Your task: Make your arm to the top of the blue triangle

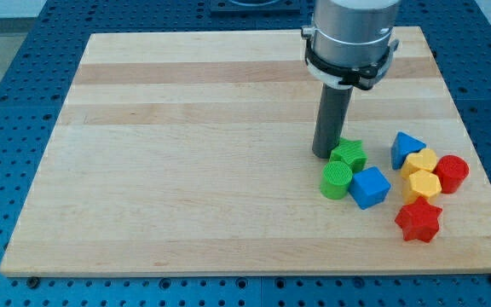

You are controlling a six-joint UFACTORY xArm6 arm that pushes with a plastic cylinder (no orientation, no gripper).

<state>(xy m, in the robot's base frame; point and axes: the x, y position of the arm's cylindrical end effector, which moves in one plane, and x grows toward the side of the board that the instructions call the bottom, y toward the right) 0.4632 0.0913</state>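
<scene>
The blue triangle (pixel 406 147) lies at the view's right on the wooden board (pixel 186 153), touching a yellow block (pixel 420 162). My tip (pixel 325 154) rests on the board to the left of the triangle, about a hand's width away, right against the green star (pixel 349 154). The rod hangs from the grey arm body (pixel 352 38) at the view's top.
A green cylinder (pixel 337 180) and a blue cube (pixel 370 187) sit just below the green star. A red cylinder (pixel 452 173), a second yellow block (pixel 423 185) and a red star (pixel 418 221) cluster below and right of the triangle, near the board's right edge.
</scene>
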